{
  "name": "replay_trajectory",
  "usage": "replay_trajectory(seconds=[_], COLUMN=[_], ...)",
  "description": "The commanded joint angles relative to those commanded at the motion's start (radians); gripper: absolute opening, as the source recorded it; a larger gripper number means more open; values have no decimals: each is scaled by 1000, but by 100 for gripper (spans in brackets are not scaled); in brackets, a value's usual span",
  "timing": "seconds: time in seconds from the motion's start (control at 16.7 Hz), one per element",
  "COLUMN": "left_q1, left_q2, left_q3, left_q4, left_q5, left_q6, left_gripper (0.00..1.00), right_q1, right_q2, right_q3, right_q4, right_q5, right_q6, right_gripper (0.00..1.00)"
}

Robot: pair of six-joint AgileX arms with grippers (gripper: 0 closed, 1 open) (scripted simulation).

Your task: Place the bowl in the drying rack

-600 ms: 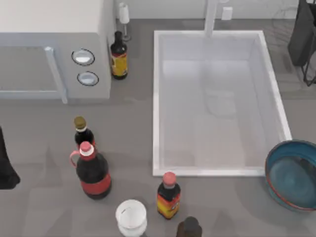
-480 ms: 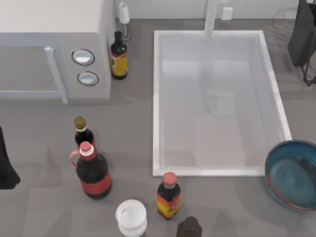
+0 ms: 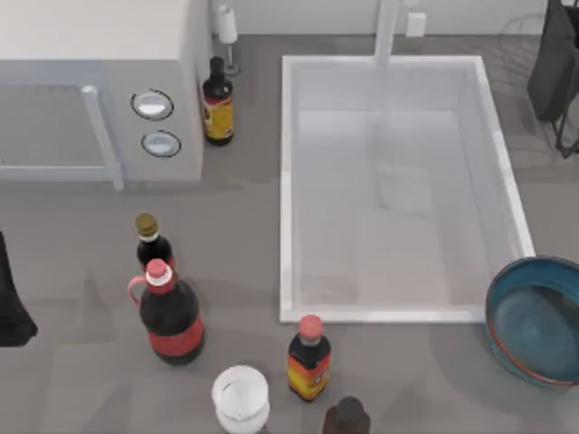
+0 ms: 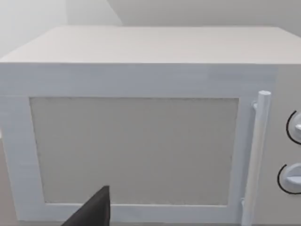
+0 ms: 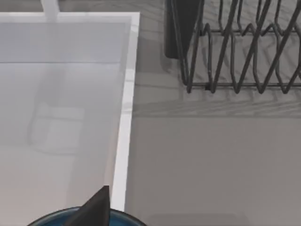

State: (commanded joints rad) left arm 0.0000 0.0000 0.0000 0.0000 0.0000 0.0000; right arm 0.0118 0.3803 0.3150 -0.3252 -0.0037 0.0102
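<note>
Top view: bowl (image 3: 536, 321) on the desk (image 3: 90, 235) at near right, just beside the sink (image 3: 288, 181), cut by the frame edge, not yet lifted. Rack (image 3: 568, 136) at far right, mostly cut off by the frame edge. Left arm (image 3: 11, 298) parked at left edge.

Left wrist view: facing the microwave (image 4: 141, 136); one dark pincer tip visible, state impossible to tell.

Right wrist view: rack wires beyond the sink rim, bowl rim at frame edge below a single pincer tip; state likewise impossible to tell.

No text on the bottle labels is legible.
</note>
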Motion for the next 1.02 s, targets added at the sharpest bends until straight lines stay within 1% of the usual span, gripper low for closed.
replay_trajectory(seconds=[0.36,0.54,0.78,1.02], left_q1=[0,0,0,0], left_q2=[0,0,0,0], left_q3=[0,0,0,0], left_q4=[0,0,0,0], left_q5=[0,0,0,0], left_q6=[0,0,0,0], left_gripper=[100,100,100,100], right_q1=[13,18,22,24], right_q2=[556,784,977,1032], right_q3=[366,529,686,732], right_q4=[-405,-579,-736,-779], right_q5=[-10,-12,-9,-6], right_q6=[20,27,31,32], right_gripper=[100,100,100,100])
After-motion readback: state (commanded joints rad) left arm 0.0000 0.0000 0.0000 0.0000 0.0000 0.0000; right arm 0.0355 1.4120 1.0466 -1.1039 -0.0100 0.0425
